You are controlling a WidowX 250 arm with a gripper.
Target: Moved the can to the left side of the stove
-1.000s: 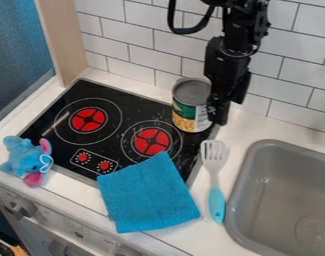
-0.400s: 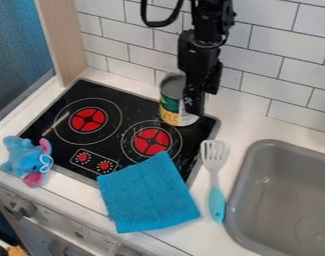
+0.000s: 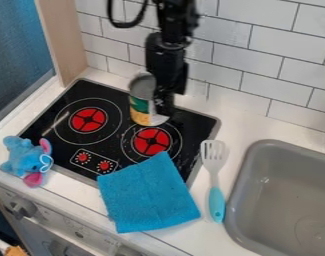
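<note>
While the black gripper (image 3: 165,109) holds the labelled tin can (image 3: 140,106) near one o'clock on the two-burner cooktop (image 3: 80,90), the job looks half done; travel toward ten o'clock and release remain.

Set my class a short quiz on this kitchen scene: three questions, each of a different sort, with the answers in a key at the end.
1. True or false: the spatula lies between the cloth and the sink.
2. Multiple choice: which thing is right beside the gripper? A) the toy; B) the can; C) the spatula.
3. Fill in the blank: the stove has ____ large red burners.

Key: 1. true; 2. B; 3. two
</note>
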